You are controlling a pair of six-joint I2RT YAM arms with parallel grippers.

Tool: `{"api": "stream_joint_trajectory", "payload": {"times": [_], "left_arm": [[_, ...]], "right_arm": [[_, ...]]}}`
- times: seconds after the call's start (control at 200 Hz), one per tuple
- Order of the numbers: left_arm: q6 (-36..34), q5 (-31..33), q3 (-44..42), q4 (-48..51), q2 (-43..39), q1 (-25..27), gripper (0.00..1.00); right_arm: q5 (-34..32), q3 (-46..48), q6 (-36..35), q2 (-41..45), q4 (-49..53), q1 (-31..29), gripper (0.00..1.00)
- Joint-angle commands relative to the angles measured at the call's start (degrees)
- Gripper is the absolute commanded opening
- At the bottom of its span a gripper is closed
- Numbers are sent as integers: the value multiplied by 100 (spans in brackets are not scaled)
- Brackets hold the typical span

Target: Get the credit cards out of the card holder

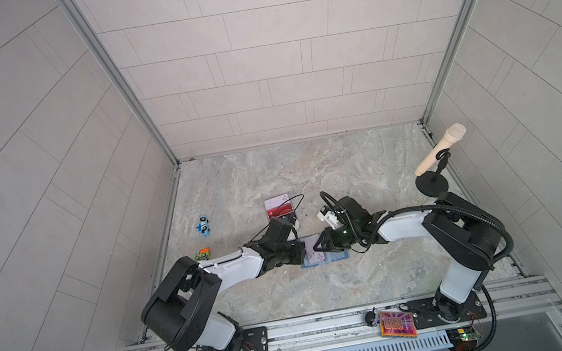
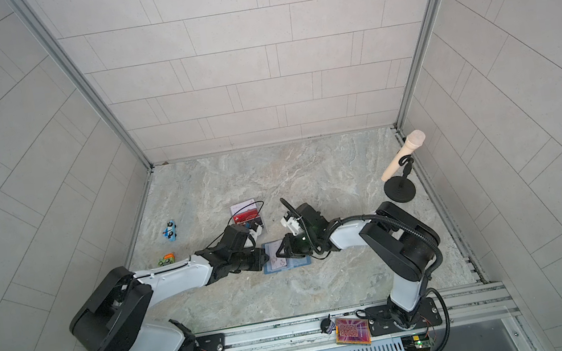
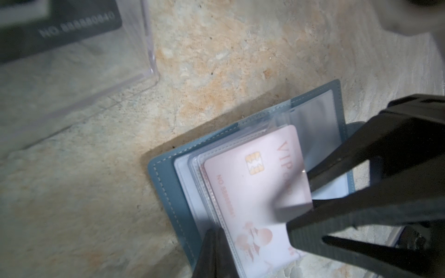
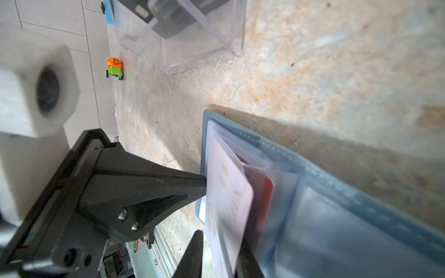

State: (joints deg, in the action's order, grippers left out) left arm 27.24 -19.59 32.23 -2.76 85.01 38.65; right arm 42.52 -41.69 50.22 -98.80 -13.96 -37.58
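The slate-blue card holder lies open on the marble table, its clear sleeves fanned up. A pale pink credit card juts out of a sleeve, tilted up. My right gripper is slightly open, one finger on each side of the card's corner, with a thin gap showing beside one finger. My left gripper is shut, its tip against the sleeves' edge at the holder's left cover. A red card sits in a sleeve behind the pink one.
A clear acrylic stand behind the left gripper holds a red card and a dark card. Two toy cars lie at the left. A microphone on a stand is at the right. A patterned tile rests on the front rail.
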Motion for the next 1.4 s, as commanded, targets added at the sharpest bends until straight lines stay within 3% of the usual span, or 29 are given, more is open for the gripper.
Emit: {"api": "stream_joint_trajectory", "payload": {"times": [0.0, 0.511, 1.397], "left_arm": [[2, 148, -138, 333, -24, 28, 3], [26, 222, -121, 442, -91, 45, 3], [-67, 373, -118, 725, -166, 54, 4]], "right_arm": [[125, -54, 111, -160, -263, -13, 25], [431, 21, 447, -585, -1051, -13, 27], [828, 585, 745, -261, -2074, 365, 21]]}}
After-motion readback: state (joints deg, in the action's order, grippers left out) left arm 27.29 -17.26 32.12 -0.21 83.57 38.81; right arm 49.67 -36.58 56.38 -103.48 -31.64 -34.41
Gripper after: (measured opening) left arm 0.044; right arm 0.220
